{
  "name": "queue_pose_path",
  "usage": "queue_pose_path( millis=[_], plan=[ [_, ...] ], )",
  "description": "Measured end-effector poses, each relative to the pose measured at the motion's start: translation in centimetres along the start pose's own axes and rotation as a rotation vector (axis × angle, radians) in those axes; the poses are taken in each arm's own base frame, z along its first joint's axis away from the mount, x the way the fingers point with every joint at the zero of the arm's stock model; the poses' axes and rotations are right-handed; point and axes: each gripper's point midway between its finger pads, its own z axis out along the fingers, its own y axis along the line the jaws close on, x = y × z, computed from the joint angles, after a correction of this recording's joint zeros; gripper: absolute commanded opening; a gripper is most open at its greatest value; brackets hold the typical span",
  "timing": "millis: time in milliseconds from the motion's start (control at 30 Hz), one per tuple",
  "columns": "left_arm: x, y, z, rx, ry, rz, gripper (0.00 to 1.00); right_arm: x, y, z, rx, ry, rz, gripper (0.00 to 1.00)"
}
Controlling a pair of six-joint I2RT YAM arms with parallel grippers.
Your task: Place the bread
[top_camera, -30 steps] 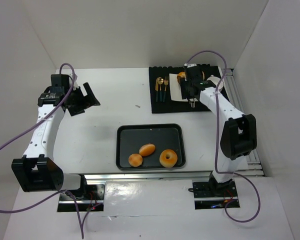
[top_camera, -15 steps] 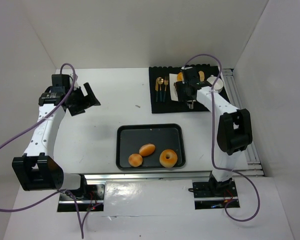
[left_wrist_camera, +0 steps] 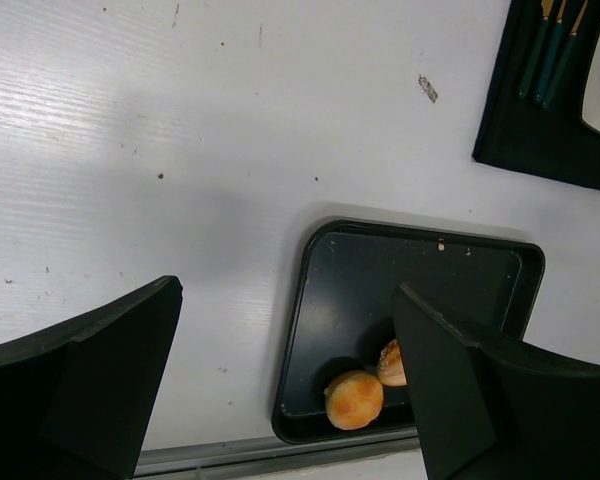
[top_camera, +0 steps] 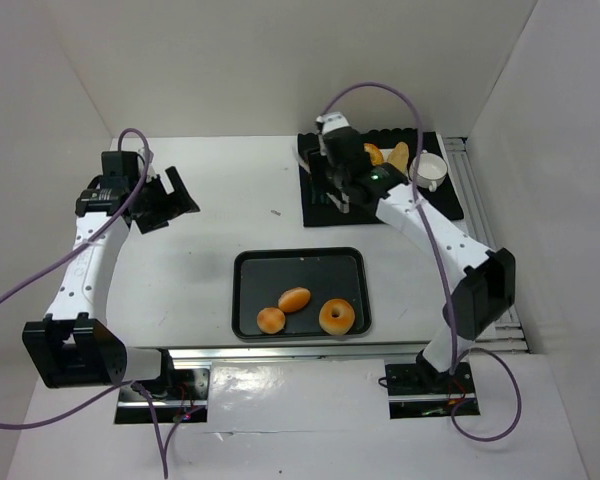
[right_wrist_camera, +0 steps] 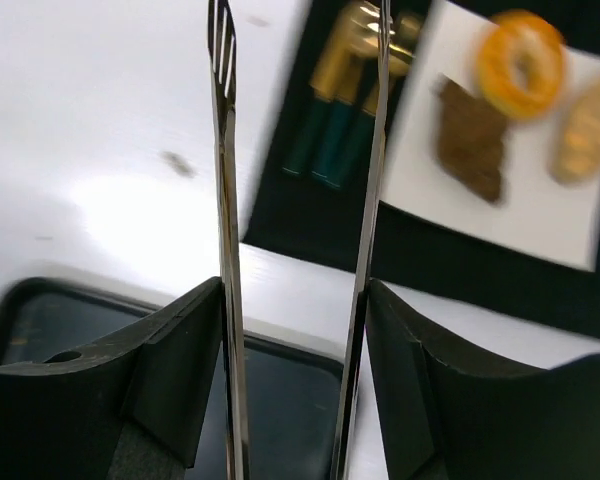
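Note:
Thin metal tongs [right_wrist_camera: 225,200] are held between the pads of my right gripper [right_wrist_camera: 295,285], and nothing lies between their two blades. That gripper [top_camera: 340,195] hovers over the left part of the black mat [top_camera: 440,205]. On the mat lies a white plate [right_wrist_camera: 540,220] bearing a ring-shaped bread [right_wrist_camera: 520,62], a brown slice [right_wrist_camera: 470,140] and a long roll [right_wrist_camera: 585,135]. A black tray [top_camera: 246,300] holds an oval roll [top_camera: 294,299], a round bun [top_camera: 271,320] and a ring bread [top_camera: 337,317]. My left gripper [top_camera: 165,200] is open and empty at far left, well apart from the tray.
Gold and teal cutlery [right_wrist_camera: 340,110] lies on the mat left of the plate. A white cup [top_camera: 428,170] stands at the mat's right end. White walls close in the table on three sides. In the left wrist view the tray [left_wrist_camera: 310,300] lies below the open left gripper [left_wrist_camera: 287,290].
My right arm has swung left, from over the plate to the mat's left side, with the tongs in it. The breads on the plate now show. The left arm has not moved.

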Motion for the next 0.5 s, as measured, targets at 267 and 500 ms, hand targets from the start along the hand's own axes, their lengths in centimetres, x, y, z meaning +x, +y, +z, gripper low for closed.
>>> queue_pose_path(
  millis=[267, 500],
  plan=[
    [-0.2, 0.1, -0.3, -0.009, -0.015, -0.001, 1.00, -2.2, 9.9, 7.6, -0.124, -0.057, 0.014, 0.62],
    [-0.2, 0.3, -0.4, -0.017, -0.017, -0.025, 1.00, 3.1, 12.5, 18.7, -0.096, 0.011, 0.028, 0.65]
  ],
)
